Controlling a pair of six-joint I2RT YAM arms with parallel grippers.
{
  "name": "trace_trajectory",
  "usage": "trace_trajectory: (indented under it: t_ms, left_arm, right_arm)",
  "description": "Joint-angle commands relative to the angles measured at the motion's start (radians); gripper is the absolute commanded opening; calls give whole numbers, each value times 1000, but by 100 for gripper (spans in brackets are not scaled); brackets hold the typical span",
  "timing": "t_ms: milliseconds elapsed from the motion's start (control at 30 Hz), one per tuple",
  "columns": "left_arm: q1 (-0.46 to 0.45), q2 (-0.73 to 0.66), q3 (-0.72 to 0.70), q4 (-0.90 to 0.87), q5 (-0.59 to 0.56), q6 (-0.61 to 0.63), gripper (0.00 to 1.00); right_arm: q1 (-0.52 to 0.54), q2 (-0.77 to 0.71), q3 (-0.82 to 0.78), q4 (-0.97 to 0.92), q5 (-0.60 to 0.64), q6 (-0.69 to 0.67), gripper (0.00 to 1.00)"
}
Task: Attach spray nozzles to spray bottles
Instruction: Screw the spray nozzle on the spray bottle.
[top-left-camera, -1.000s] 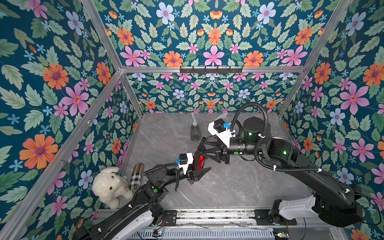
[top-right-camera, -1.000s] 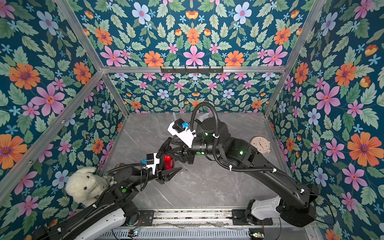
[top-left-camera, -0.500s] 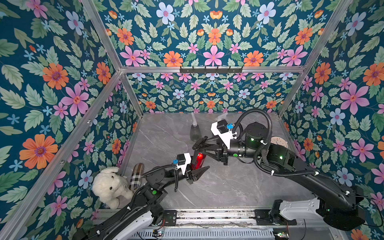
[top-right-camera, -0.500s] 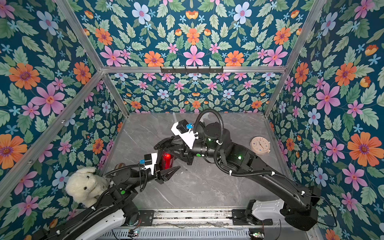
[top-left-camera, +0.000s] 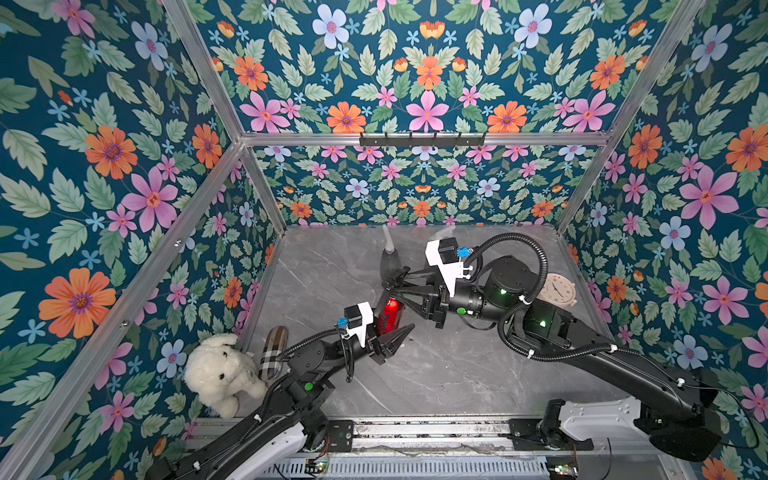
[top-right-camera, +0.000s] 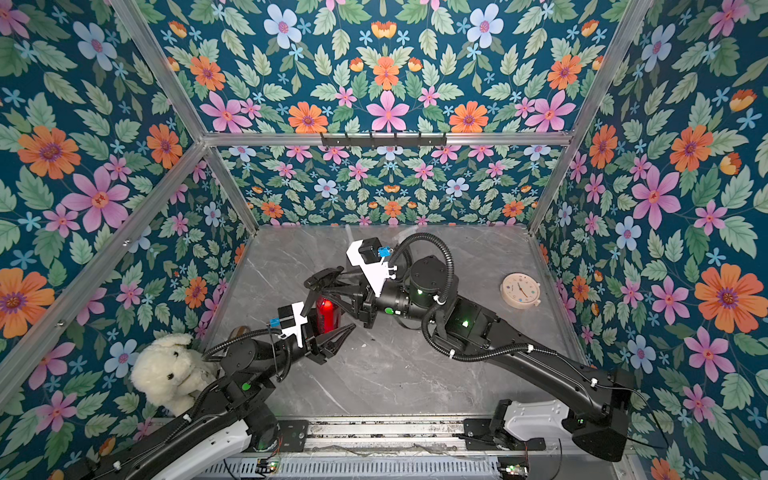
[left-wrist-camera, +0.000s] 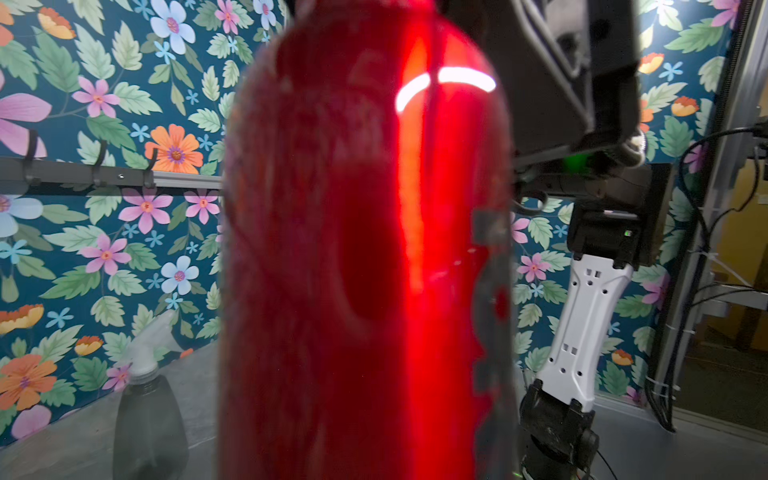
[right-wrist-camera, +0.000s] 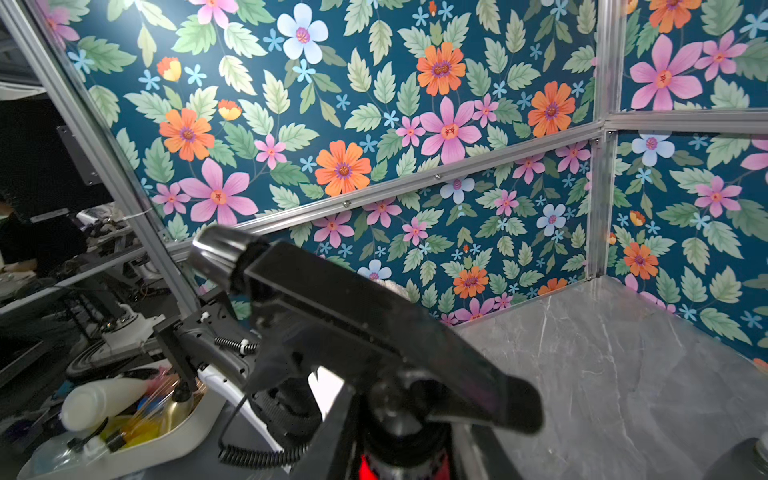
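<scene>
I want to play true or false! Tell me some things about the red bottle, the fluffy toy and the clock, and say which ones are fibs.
1. The left gripper holds the red bottle. True.
2. The fluffy white toy sits in the middle of the table. False: it sits at the table's left edge.
3. The black sprayer is on top of the red bottle. True.
4. The grey bottle has no sprayer on it. False: a whitish sprayer sits on its neck.
5. The clock stands next to the fluffy white toy. False: it lies far away, on the table's right side.
</scene>
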Motion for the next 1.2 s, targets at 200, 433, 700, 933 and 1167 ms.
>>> trace_trajectory:
  t_ms: [200, 433, 700, 933, 1167]
  left_arm:
    - [1, 27, 53, 54, -124, 85, 0]
    - [2, -5, 93, -76, -105, 130, 0]
    - [1, 4, 110, -105, -79, 101, 0]
    - [2, 7, 138, -145, -76, 93, 0]
    - [1, 12, 157, -161, -137, 91, 0]
  right_arm:
    - [98, 68, 81, -203, 229, 82, 27]
    - [112, 73, 173, -403, 258, -5, 28]
    - [112, 59, 216, -479, 228, -109, 28]
    - [110, 69, 243, -507, 255, -98, 29]
    - [109, 110, 247, -516, 348, 26, 28]
